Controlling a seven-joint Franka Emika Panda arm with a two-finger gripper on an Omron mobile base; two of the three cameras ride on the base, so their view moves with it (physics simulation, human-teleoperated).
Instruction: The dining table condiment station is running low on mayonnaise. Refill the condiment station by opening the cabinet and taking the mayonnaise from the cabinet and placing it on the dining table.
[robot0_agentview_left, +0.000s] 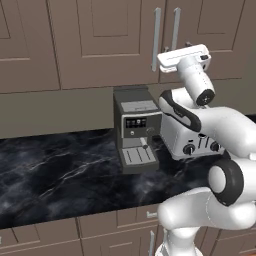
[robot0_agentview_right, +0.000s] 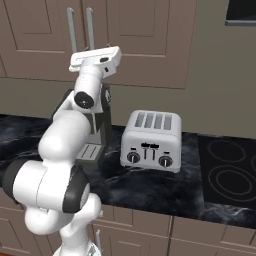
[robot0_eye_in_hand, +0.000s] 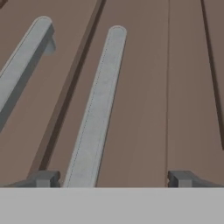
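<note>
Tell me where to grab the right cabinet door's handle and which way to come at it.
Grip the silver bar handle on its straight middle stretch, coming straight at the closed cabinet door from the front. The bar is long and slim and seems to stand a little off the panel, so one finger can pass each side. The open gripper already faces it; the bar sits nearer one finger, so centre first.

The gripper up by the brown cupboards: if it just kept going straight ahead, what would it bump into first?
Most likely the silver bar handle between the open gripper's fingertips, then the closed cabinet door behind it; depth is unclear.
</note>
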